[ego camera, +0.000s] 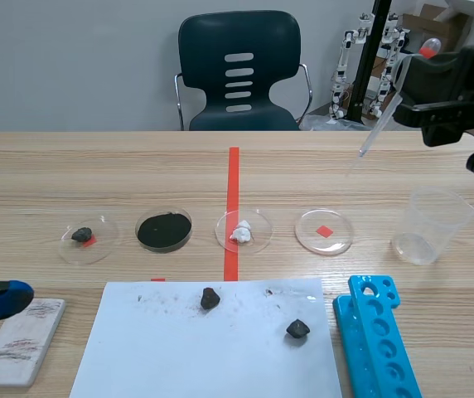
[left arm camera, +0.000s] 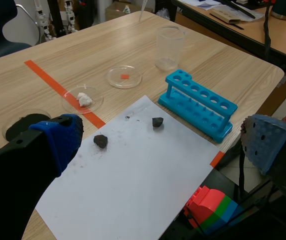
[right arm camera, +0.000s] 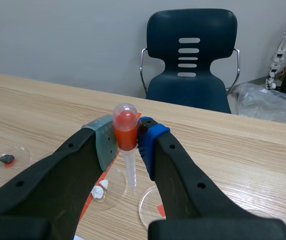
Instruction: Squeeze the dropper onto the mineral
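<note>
My right gripper (right arm camera: 127, 137) is shut on the red bulb of a clear plastic dropper (right arm camera: 126, 131). In the scene view the dropper (ego camera: 384, 116) hangs tilted high over the table's far right, tip down-left, above and behind the petri dishes. A white mineral (ego camera: 241, 233) lies in the centre dish (ego camera: 258, 222) on the red tape line. A dark mineral (ego camera: 82, 235) sits in the far-left dish. Two dark rocks (ego camera: 210, 298) (ego camera: 297, 329) rest on the white paper (ego camera: 179, 356). My left gripper (left arm camera: 160, 142) hovers open at the front left, left of the paper, holding nothing.
A dish of black powder (ego camera: 164, 230), a dish (ego camera: 325, 231) holding only a red square mark, a clear cup (ego camera: 430, 225) and a blue test-tube rack (ego camera: 378, 340) stand on the table. A white streak plate (ego camera: 20, 342) lies front left. A chair (ego camera: 239, 70) stands behind.
</note>
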